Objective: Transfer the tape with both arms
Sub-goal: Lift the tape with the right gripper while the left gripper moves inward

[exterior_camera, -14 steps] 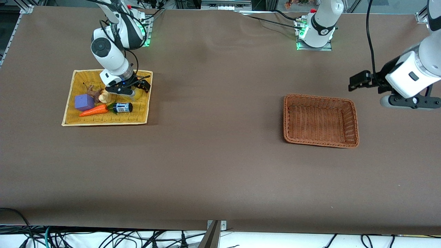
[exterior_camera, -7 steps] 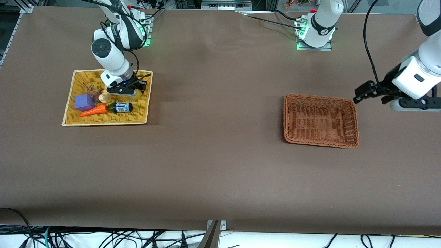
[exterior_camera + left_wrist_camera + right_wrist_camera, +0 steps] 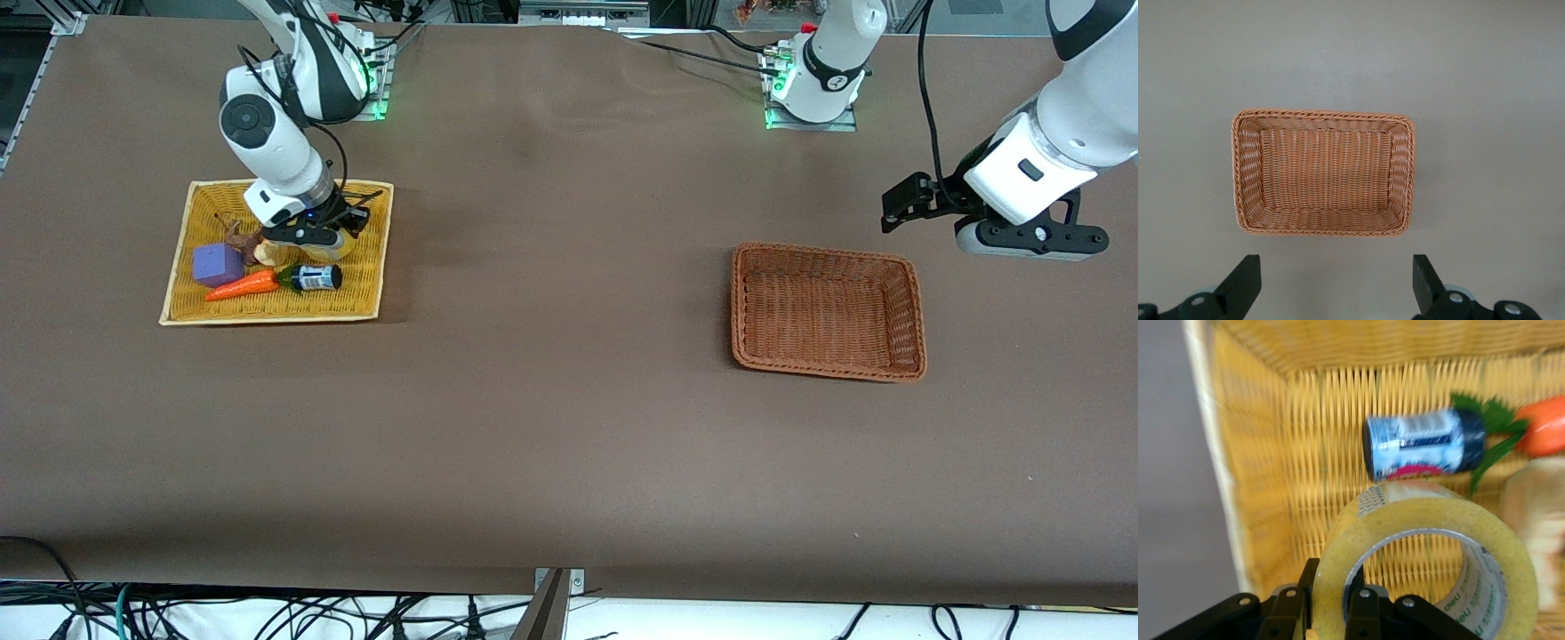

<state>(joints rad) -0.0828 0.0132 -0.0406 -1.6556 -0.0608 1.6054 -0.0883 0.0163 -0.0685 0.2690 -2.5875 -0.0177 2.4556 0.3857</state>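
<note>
The tape (image 3: 1425,517) is a yellowish translucent roll, tilted up in the yellow basket (image 3: 267,317). My right gripper (image 3: 1331,587) is shut on its wall, with one finger in the hole and one outside. In the front view the right gripper (image 3: 331,238) is low in the yellow basket and hides most of the tape (image 3: 343,244). My left gripper (image 3: 900,212) is open and empty in the air, beside the brown basket (image 3: 827,252). It also shows in the left wrist view (image 3: 1336,273), with the brown basket (image 3: 1321,114) empty below it.
In the yellow basket lie a dark labelled bottle (image 3: 316,277), a carrot (image 3: 242,284), a purple cube (image 3: 217,264), a brown toy (image 3: 240,238) and a beige object (image 3: 269,252). The bottle (image 3: 1421,447) lies just past the tape.
My right wrist has shifted slightly toward the right arm's end of the table, over the yellow basket. My left gripper dipped toward the brown basket's corner, then shifted a little, ending slightly lower than before.
</note>
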